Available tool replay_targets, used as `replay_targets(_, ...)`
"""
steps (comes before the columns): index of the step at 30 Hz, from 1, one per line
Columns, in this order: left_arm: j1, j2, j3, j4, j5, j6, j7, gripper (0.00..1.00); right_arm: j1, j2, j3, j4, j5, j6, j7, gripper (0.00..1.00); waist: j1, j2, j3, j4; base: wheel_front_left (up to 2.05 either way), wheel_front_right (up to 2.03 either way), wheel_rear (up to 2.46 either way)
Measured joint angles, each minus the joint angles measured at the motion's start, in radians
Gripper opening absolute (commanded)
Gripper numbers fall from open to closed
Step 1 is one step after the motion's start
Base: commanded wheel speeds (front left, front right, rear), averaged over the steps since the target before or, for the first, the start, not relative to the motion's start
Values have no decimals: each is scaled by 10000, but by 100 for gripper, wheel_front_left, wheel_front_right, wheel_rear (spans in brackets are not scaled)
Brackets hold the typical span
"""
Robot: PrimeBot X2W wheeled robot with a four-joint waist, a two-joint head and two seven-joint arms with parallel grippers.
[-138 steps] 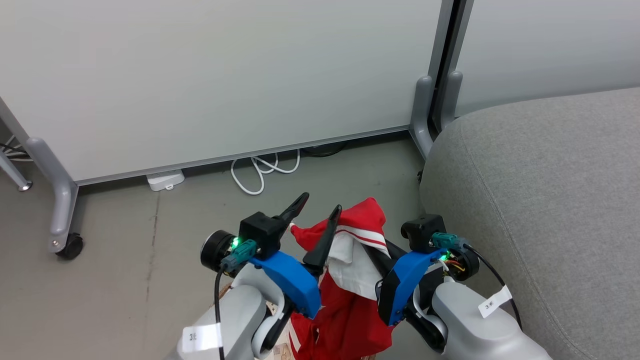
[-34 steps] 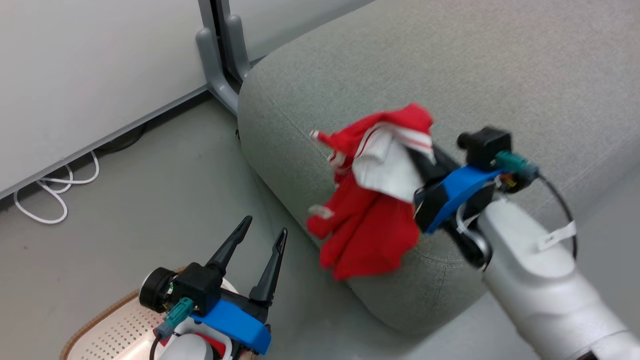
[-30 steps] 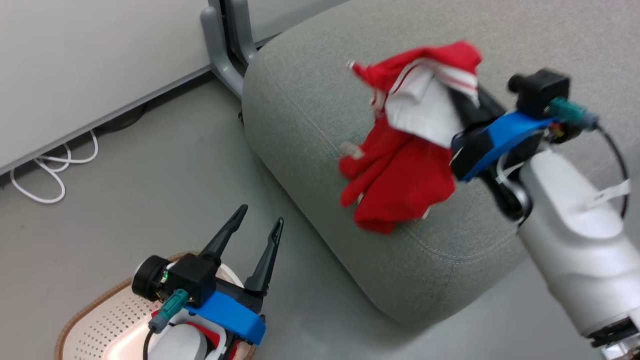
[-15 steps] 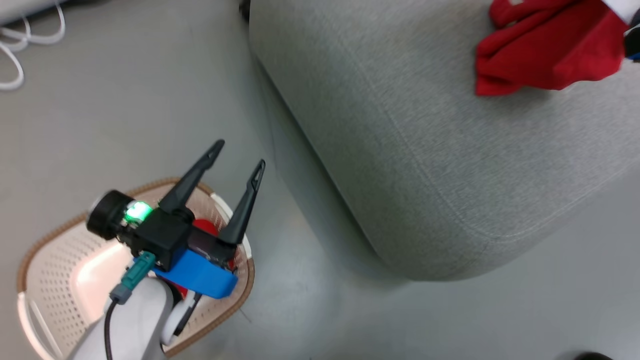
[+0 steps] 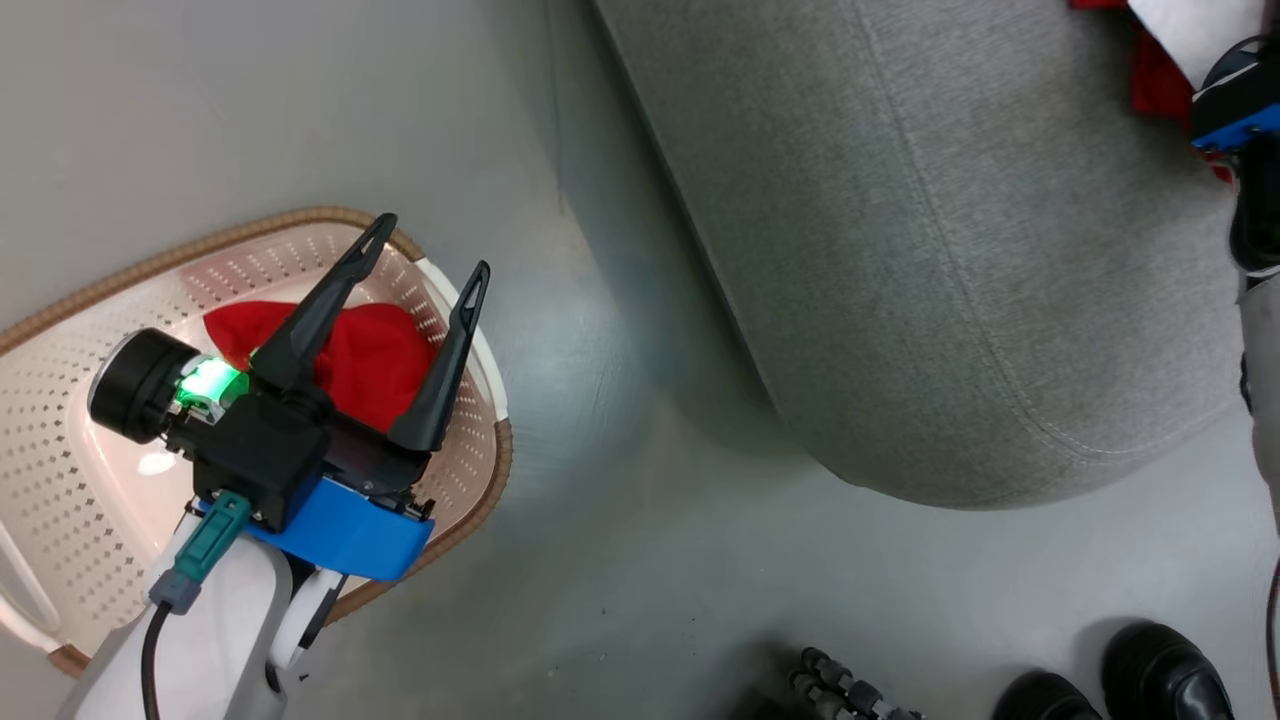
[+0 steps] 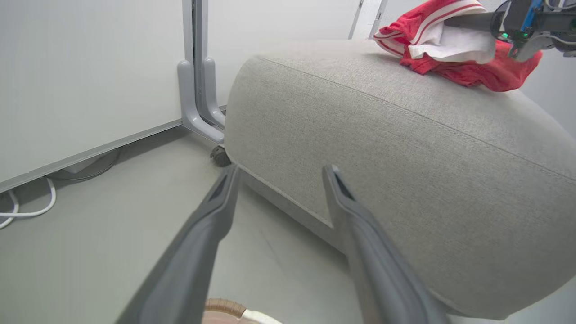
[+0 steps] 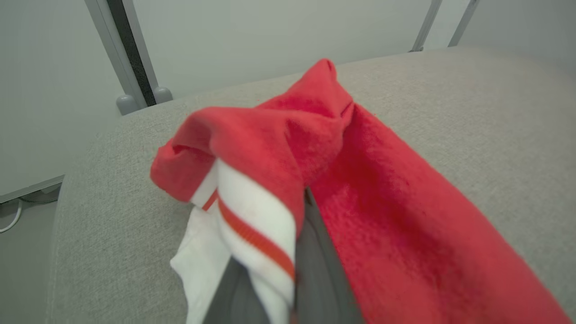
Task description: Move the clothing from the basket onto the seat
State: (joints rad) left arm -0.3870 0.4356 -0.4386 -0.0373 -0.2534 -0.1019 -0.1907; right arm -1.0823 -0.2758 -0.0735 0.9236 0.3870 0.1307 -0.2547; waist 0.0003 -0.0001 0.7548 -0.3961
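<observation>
Probably the soft, light red garment (image 5: 370, 350) in the basket (image 5: 60, 440) is best pinched at a raised fold by the open left gripper (image 5: 432, 245), while the right gripper (image 7: 307, 198) clamps the striped garment (image 7: 270, 148).

Red on grey, red in cream

Light grey woven seat (image 5: 950, 250), and on top of it a bright red garment (image 6: 472, 74) with a white panel and red-and-white stripe trim. Beside the seat, the cream basket (image 5: 60, 420): dotted perforations, brown woven-look rim, a plain red garment (image 5: 370, 350) inside. Left gripper (image 5: 432, 245): black fingers, blue mount, green light
</observation>
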Motion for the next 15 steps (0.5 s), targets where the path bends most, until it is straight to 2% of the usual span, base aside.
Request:
replay_targets(11, -111, -194, -217, 276, -100, -2, -198, 100, -104, -56, -244, 558, -226, 0, -69, 0, -1, 0, -203, 288, 0, 0, 0)
replay_targets(13, -118, -253, -232, 387, -109, -2, -282, 100, -80, -61, -234, 593, -326, 0, -69, 14, -2, 0, -311, 322, 0, 0, 0)
replay_targets(14, -131, -286, -238, 437, -111, -2, -318, 100, -55, -56, -240, 639, -341, 0, -71, 40, -2, 0, -365, 332, 0, 0, 0)
replay_targets(15, -153, -318, -242, 497, -132, -2, -339, 100, -11, -50, -245, 669, -362, 0, -75, 75, -2, 0, -423, 340, 0, 0, 0)
